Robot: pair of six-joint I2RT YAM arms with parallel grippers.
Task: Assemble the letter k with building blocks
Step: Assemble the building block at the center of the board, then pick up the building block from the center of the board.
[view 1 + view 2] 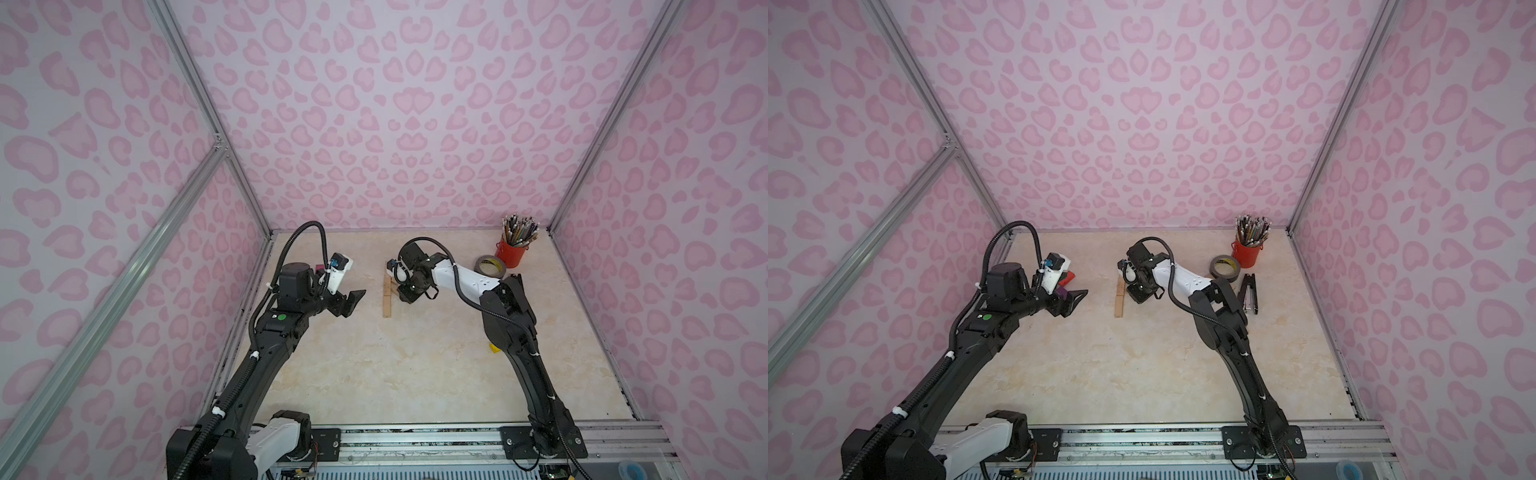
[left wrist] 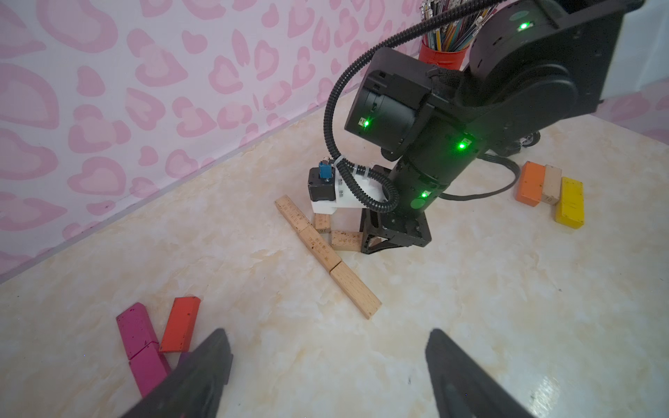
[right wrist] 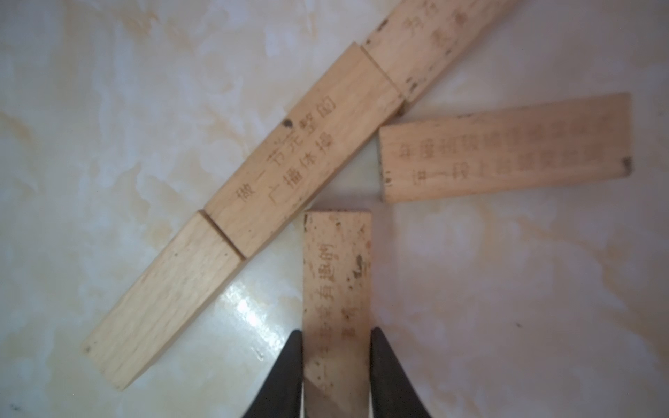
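Three wooden building blocks (image 3: 304,152) lie end to end in a straight row (image 1: 387,299) (image 1: 1120,301) on the table. A fourth wooden block (image 3: 503,148) lies slanted off the row's middle. My right gripper (image 3: 336,336) (image 1: 405,297) is around a fifth wooden block (image 3: 336,275) (image 2: 345,239). That block is low at the table, and its free end almost touches the row's middle block. My left gripper (image 2: 327,336) (image 1: 351,301) hovers open and empty to the left of the row. Magenta blocks (image 2: 135,329) and a red block (image 2: 180,324) lie beside it.
Orange (image 2: 530,182), pale (image 2: 552,182) and yellow (image 2: 571,202) blocks lie together behind the right arm. At the back right are a red cup of pencils (image 1: 512,253), a grey tape roll (image 1: 490,267) and a black stapler (image 1: 1249,293). Patterned walls enclose the table.
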